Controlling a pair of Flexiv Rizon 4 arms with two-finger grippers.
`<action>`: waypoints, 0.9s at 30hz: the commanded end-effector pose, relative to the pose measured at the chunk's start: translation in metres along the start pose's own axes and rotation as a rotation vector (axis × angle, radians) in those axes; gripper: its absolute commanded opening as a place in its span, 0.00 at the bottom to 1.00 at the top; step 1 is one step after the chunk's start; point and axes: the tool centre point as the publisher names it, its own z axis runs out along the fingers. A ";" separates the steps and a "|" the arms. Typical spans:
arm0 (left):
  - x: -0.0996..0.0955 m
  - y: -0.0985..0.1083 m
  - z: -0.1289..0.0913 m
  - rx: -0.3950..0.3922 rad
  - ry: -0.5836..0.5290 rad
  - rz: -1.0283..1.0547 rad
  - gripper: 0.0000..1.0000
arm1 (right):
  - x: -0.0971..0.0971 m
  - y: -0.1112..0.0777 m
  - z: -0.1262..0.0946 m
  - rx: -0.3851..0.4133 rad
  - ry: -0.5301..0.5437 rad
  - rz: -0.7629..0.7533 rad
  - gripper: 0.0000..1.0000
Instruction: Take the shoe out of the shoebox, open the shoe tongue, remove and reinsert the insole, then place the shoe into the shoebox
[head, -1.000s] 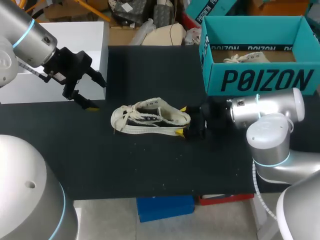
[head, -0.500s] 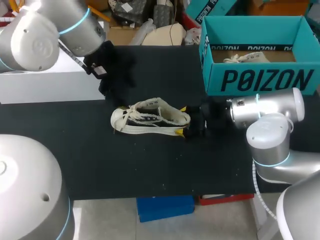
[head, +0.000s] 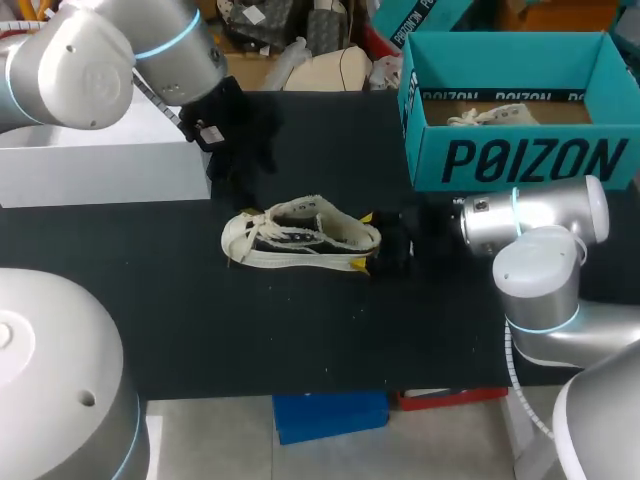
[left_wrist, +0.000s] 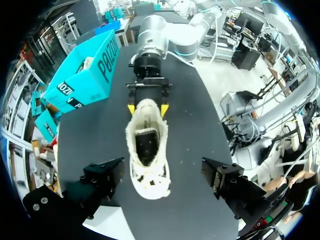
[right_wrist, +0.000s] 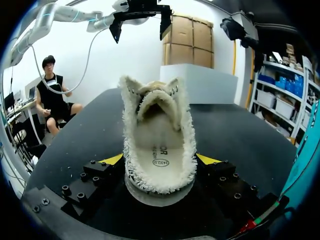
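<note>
Clamped on the heel of the shoe (head: 300, 235), the right claw (head: 362, 240) comes in low over the table from the right of the frame. One yellow fingertip (head: 366, 217) is against the far side of the heel and the other against the near side. The table (head: 300, 330) is covered in black and fills the middle of the head view. The shoe lies near its centre, sole down, with toe and laces pointing to the left of the frame. At the upper right stands the teal shoebox (head: 510, 160), open-topped and well apart from the shoe, with a second shoe (head: 490, 115) inside it. At the upper left a white box (head: 100, 170) stands at the table's back corner. Only a strip of the second shoe shows over the shoebox wall, and the shoebox reaches the frame's right edge. In the head view the left claw (head: 238, 160) is a dark shape against the black table, above and to the left of the shoe, and its fingers are hard to make out there. Its own wrist view shows them spread wide, a black finger (left_wrist: 102, 175) on either side, gripping nothing and hanging above the toe end of the shoe. In the right wrist view the shoe's frayed cream collar sits between the fingers with both yellow tips pressed to its sides. The tongue (right_wrist: 155, 107) stands up ahead and the insole (right_wrist: 160, 155) lies flat inside.
</note>
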 end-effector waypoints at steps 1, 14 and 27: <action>-0.015 -0.002 0.014 -0.358 -0.031 -0.512 1.00 | 0.000 -0.001 0.003 0.001 -0.003 0.001 0.00; -0.016 0.013 0.022 -0.515 -0.010 -1.296 1.00 | 0.000 -0.001 0.003 0.001 -0.003 0.001 0.00; -0.016 0.013 0.022 -0.515 -0.010 -1.296 1.00 | 0.000 -0.001 0.003 0.001 -0.003 0.001 0.00</action>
